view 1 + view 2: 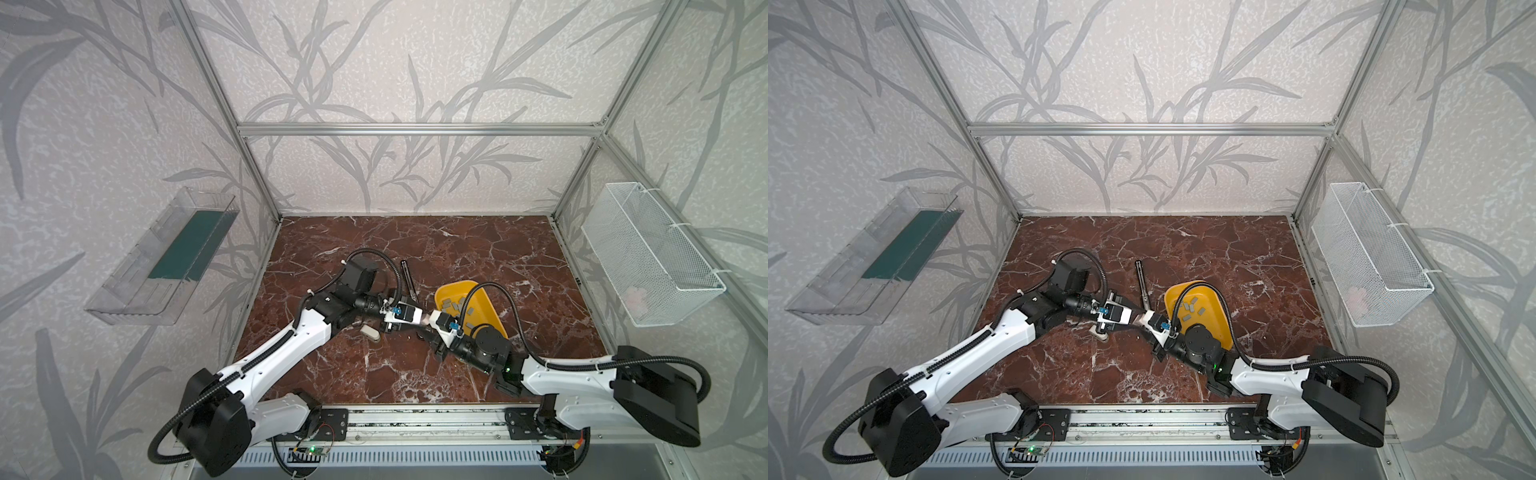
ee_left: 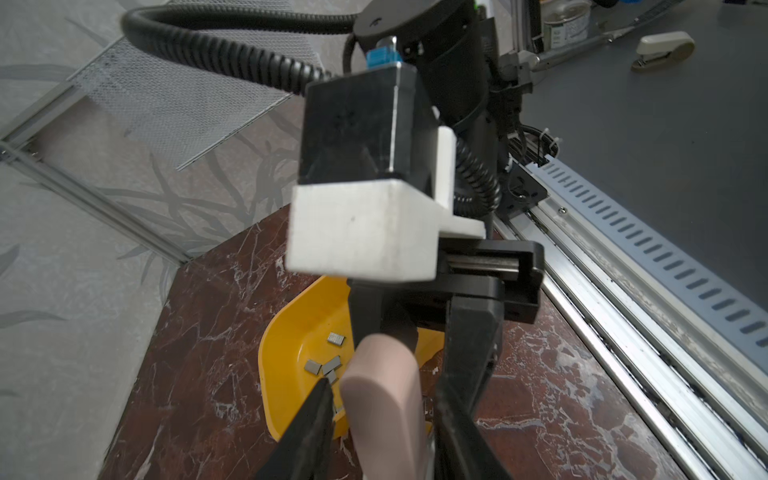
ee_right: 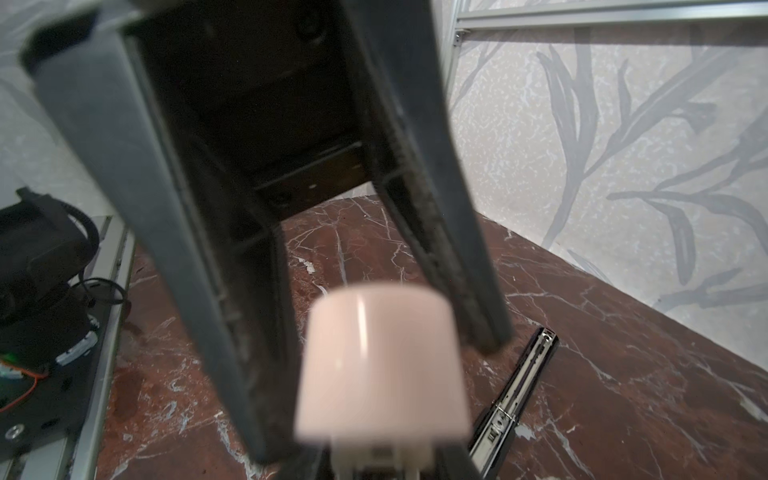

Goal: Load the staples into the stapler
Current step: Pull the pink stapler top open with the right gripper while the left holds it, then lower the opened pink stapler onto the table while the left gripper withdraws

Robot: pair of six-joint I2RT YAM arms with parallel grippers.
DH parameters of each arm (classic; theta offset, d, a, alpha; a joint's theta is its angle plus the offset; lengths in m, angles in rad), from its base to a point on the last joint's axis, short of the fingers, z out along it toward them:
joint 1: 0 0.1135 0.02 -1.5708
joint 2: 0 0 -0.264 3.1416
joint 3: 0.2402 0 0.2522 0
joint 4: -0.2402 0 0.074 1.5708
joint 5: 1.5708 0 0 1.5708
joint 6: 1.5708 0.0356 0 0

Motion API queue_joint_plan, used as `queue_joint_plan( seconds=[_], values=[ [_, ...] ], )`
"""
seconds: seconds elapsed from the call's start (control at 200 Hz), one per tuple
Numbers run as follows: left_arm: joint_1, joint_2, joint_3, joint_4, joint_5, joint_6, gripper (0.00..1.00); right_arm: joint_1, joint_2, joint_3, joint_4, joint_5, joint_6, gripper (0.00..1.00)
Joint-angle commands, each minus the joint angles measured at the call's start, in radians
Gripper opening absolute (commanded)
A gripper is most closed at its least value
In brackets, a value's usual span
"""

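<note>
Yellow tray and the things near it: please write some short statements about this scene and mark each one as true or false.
1. The staples lie inside the yellow tray. True.
2. The white mesh basket stands on the table. False: it hangs on the side wall, at the right in both top views.
3. The table is plain green. False: it is red-brown with white veins.
4. A narrow black and metal bar lies on the table, outside the tray. True.
</note>
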Motion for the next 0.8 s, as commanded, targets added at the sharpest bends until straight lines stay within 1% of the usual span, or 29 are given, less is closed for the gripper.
queue_joint_plan(
  seconds=[0.0,0.005,0.065,0.14,0.24,0.365,0.405,0.455,0.52,0.62,0.795],
  values=[
    [0.034,-0.053,-0.038,0.187,-0.082,-0.092,0.49,-0.001,-0.056,0.088,-0.167,0.111,0.166,0.0],
    [0.036,-0.055,-0.039,0.192,-0.083,-0.095,0.5,-0.001,-0.058,0.095,-0.201,0.118,0.175,0.0],
    [0.065,-0.074,-0.055,0.236,-0.095,-0.119,0.53,-0.001,-0.061,0.126,-0.289,0.155,0.221,0.0],
    [0.112,-0.099,-0.061,0.267,-0.116,-0.153,0.55,-0.001,-0.054,0.157,-0.361,0.18,0.255,0.0],
    [0.174,-0.13,-0.071,0.3,-0.161,-0.166,0.57,0.001,-0.025,0.201,-0.452,0.212,0.292,0.0],
    [0.261,-0.164,-0.122,0.483,-0.244,-0.261,0.58,0.016,0.069,0.293,-0.596,0.26,0.348,0.0],
    [0.279,-0.168,-0.139,0.528,-0.28,-0.273,0.58,0.022,0.098,0.32,-0.63,0.268,0.368,0.0],
    [0.29,-0.17,-0.152,0.554,-0.326,-0.261,0.58,0.032,0.137,0.358,-0.681,0.28,0.395,0.0],
    [0.292,-0.169,-0.158,0.541,-0.378,-0.202,0.58,0.044,0.188,0.403,-0.746,0.302,0.433,0.0],
    [0.29,-0.164,-0.161,0.523,-0.43,-0.148,0.58,0.048,0.258,0.461,-0.823,0.321,0.486,0.0],
    [0.29,-0.161,-0.151,0.524,-0.467,-0.167,0.58,0.049,0.388,0.562,-0.937,0.317,0.558,0.0]
  ],
)
